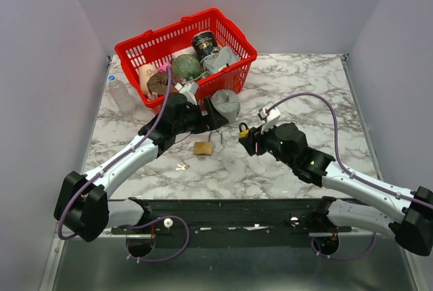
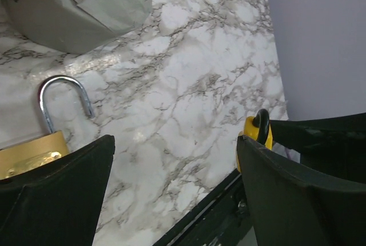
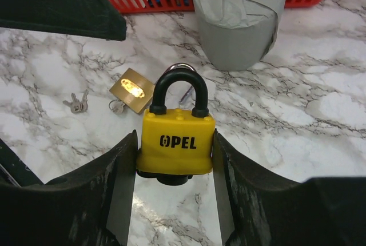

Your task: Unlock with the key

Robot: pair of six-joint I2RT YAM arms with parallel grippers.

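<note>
A yellow padlock (image 3: 176, 140) with a black shackle is clamped upright by its sides in my right gripper (image 3: 174, 143), above the marble near the table's middle (image 1: 242, 130). A small bunch of silver keys (image 1: 181, 166) lies loose on the table (image 3: 77, 104), held by neither gripper. My left gripper (image 1: 205, 120) hangs open and empty over the marble (image 2: 174, 160). Its fingers (image 2: 68, 189) stand wide apart. The yellow padlock (image 2: 257, 131) shows just past its right finger.
A brass padlock (image 1: 203, 147) lies flat between the arms, one end of its steel shackle (image 2: 63, 94) free. A grey wrapped cylinder (image 1: 226, 105) stands behind it. A red basket (image 1: 233, 34) of objects sits at the back, with a clear bottle (image 1: 122, 95) to its left.
</note>
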